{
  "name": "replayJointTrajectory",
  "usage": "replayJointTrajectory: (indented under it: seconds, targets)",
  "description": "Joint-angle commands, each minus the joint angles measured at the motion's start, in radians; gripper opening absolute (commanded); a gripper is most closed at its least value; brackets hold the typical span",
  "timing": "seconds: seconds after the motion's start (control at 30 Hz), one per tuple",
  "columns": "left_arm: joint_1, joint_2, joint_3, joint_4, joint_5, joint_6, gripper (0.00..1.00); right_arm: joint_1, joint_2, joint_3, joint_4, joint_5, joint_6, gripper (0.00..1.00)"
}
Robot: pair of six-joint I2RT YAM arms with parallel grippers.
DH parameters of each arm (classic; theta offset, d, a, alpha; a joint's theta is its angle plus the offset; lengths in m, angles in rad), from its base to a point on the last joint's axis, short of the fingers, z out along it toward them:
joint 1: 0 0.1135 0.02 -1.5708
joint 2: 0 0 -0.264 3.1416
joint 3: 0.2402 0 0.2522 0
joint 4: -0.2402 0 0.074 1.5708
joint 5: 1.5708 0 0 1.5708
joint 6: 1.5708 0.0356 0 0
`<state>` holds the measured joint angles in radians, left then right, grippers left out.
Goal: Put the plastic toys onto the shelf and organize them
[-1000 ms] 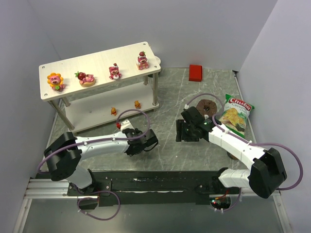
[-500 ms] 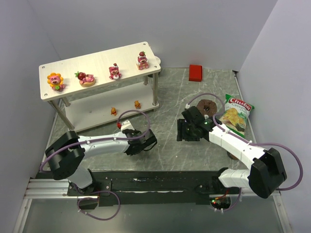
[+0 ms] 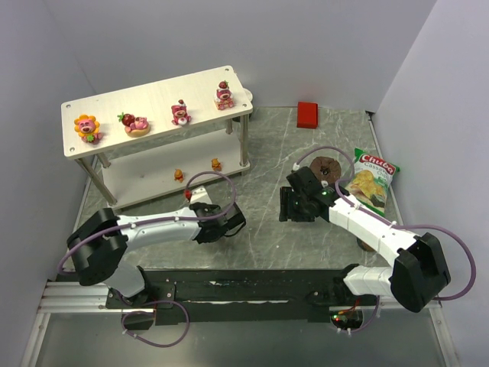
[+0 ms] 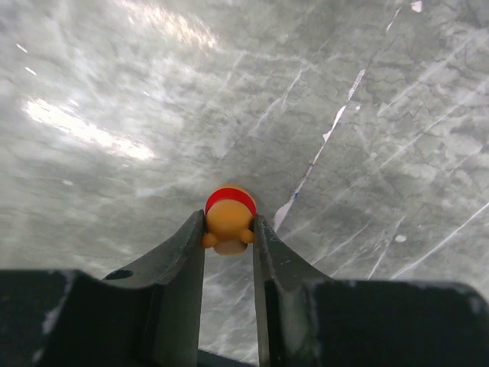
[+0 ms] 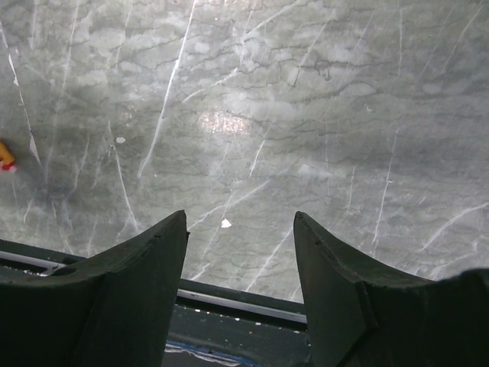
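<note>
1. From above, we see the shelf (image 3: 157, 98) at the far left of the marble tabletop (image 3: 263, 153). Its top board carries the flower-faced figurine (image 3: 88, 128) and three strawberry bears (image 3: 181, 112). Two small orange bears (image 3: 179, 175) stand on the lower board. The left gripper (image 3: 233, 224) sits low in front of the shelf, with the right gripper (image 3: 284, 206) near it.
2. At the left wrist, we find the jaws drawn in narrow on a third orange bear (image 4: 229, 222), both fingers (image 4: 187, 248) touching its sides. We cannot tell whether it rests on the marble or hangs above it.
3. At the right wrist, the jaws stand well apart and hold nothing, over bare marble. An orange-and-red sliver (image 5: 4, 156) shows at the left edge, too little for us to identify.
</note>
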<state>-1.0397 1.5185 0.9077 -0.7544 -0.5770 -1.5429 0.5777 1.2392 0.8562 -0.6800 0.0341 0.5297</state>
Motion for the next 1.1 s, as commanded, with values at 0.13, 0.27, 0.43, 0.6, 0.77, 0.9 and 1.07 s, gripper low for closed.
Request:
replayJointTrajectory:
  seconds: [0.13, 0.27, 0.43, 0.6, 0.77, 0.9, 1.07]
  targets:
    - [0.098, -0.158, 0.092, -0.111, -0.043, 0.312, 0.01, -0.016, 0.012, 0.003, 0.031, 0.018, -0.007, 0.65]
    - [0.185, -0.267, 0.065, -0.123, 0.009, 0.443, 0.01, -0.019, 0.022, 0.004, 0.04, 0.018, -0.008, 0.64]
    - [0.273, -0.351, -0.003, -0.097, 0.043, 0.541, 0.01, -0.022, 0.037, -0.003, 0.066, 0.02, -0.014, 0.64]
    - [0.348, -0.42, -0.059, -0.096, 0.039, 0.567, 0.01, -0.027, 0.066, 0.015, 0.074, 0.01, -0.027, 0.64]
    - [0.414, -0.512, -0.105, -0.019, 0.0, 0.67, 0.01, -0.029, 0.1, 0.04, 0.073, 0.004, -0.043, 0.63]
    - [0.51, -0.523, -0.112, 0.055, 0.005, 0.777, 0.01, -0.032, 0.114, 0.05, 0.071, 0.001, -0.051, 0.63]
    - [0.596, -0.453, -0.079, 0.099, 0.028, 0.885, 0.01, -0.033, 0.105, 0.046, 0.068, -0.008, -0.056, 0.63]
